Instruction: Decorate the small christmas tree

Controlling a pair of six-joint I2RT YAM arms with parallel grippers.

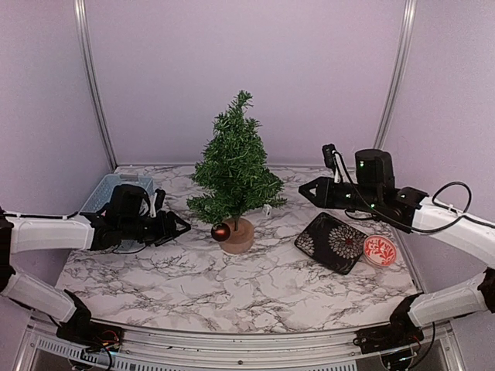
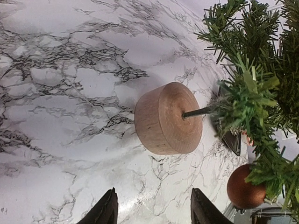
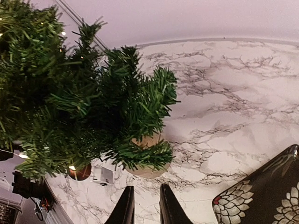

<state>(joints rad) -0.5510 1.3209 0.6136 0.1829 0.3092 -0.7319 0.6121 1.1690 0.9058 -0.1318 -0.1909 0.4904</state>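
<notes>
The small christmas tree (image 1: pixel 234 166) stands mid-table on its round wooden base (image 1: pixel 238 234). A red-brown ball (image 1: pixel 220 231) hangs from a low branch on its near left side. My left gripper (image 1: pixel 179 226) is low over the table just left of the base. In the left wrist view it (image 2: pixel 154 205) is half open and empty, with the base (image 2: pixel 168 119) ahead and the ball (image 2: pixel 245 186) to the right. My right gripper (image 1: pixel 305 189) hovers right of the tree. In the right wrist view its fingers (image 3: pixel 125 207) stand a narrow gap apart with nothing between them.
A blue basket (image 1: pixel 116 189) sits at the far left behind my left arm. A black floral tray (image 1: pixel 334 242) and a red patterned disc (image 1: pixel 380 250) lie on the right. A small white cube-like thing (image 3: pixel 103 176) shows beside the ball under the branches.
</notes>
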